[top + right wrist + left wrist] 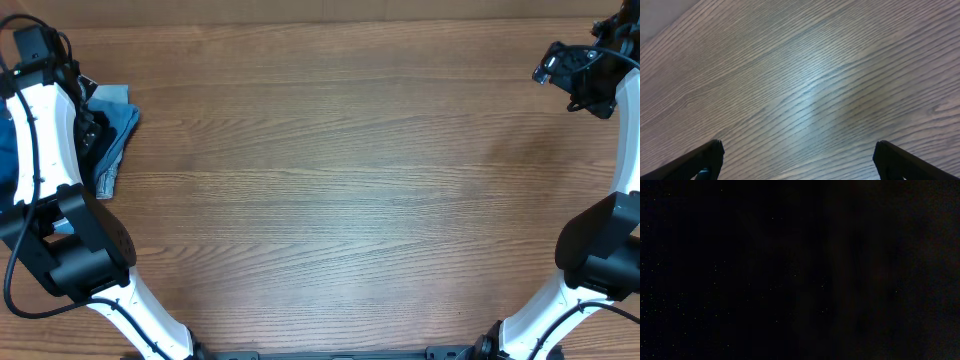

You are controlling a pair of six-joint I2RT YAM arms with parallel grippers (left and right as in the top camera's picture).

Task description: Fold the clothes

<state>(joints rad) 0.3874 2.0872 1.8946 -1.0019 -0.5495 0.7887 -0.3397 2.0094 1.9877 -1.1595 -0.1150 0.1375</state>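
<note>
I can't tell if my left claw [92, 128] is pinching the clothes [120, 125], my right claw [797, 147] is spread wide, so I should grab an edge tight and pull slowly.

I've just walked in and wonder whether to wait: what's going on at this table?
The left claw is above a heap of blue cloth by the left edge of the table. Its camera shows only black, so its grip cannot be judged. The right claw hangs open over wood near the far right corner, holding nothing. No garment is spread out for folding yet.
</note>
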